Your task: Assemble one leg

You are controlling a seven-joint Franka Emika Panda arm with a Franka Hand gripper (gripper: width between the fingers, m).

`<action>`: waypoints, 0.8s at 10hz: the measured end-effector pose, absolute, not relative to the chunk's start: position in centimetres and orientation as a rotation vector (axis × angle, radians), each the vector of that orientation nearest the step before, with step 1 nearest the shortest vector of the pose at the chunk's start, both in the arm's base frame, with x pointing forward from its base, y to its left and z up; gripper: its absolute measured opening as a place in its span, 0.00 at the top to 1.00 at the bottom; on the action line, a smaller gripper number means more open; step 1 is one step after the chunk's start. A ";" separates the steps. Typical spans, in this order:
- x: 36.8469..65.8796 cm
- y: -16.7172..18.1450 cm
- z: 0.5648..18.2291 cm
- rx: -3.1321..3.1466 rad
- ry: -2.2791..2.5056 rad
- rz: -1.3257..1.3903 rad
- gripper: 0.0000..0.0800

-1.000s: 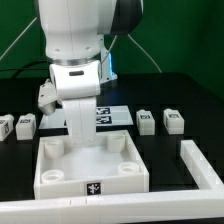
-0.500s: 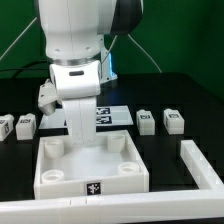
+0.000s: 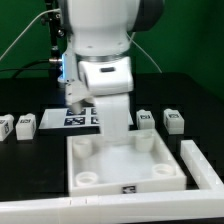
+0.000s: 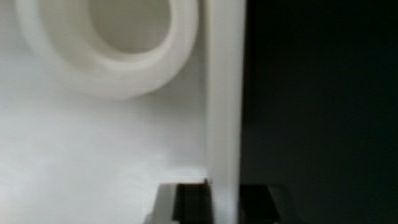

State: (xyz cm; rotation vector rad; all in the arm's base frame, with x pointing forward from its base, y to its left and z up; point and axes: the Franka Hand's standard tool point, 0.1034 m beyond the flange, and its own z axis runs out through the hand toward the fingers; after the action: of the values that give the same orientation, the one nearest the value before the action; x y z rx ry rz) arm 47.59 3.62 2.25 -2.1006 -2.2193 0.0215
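Observation:
The gripper (image 3: 119, 131) is shut on the back wall of the large white tray-like piece (image 3: 100, 188), which has round sockets in its corners. In the wrist view the thin wall (image 4: 224, 110) runs between the two dark fingers (image 4: 183, 206), with one round socket (image 4: 125, 45) beside it. Several small white legs with tags lie on the table behind the tray: two at the exterior view's left (image 3: 5, 126) (image 3: 26, 124) and two at its right (image 3: 146, 120) (image 3: 173, 121). None of them is held.
The marker board (image 3: 78, 119) lies behind the tray, partly hidden by the arm. A white angled bar (image 3: 202, 166) stands at the exterior view's right, close to the tray's right side. The table is black.
The arm and the tray-like piece in its grip have shifted toward the exterior view's right, closer to the white bar. The legs have not moved.

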 end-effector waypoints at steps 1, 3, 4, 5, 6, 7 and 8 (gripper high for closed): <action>48.2 5.0 2.3 -2.086 -2.231 0.003 0.92; 49.4 5.8 2.2 -2.107 -2.209 -0.015 0.92; 49.4 5.8 2.0 -2.108 -2.194 0.001 0.92; 49.5 6.0 1.7 -2.113 -2.172 0.019 0.92; 49.6 6.4 1.7 -2.140 -2.139 0.025 0.92; 49.6 6.4 1.7 -2.162 -2.118 0.027 0.92; 49.6 6.4 1.7 -2.172 -2.115 0.018 0.92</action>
State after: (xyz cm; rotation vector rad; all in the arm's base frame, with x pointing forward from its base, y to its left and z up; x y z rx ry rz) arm 49.64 6.37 1.69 -2.1722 -2.1147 0.0183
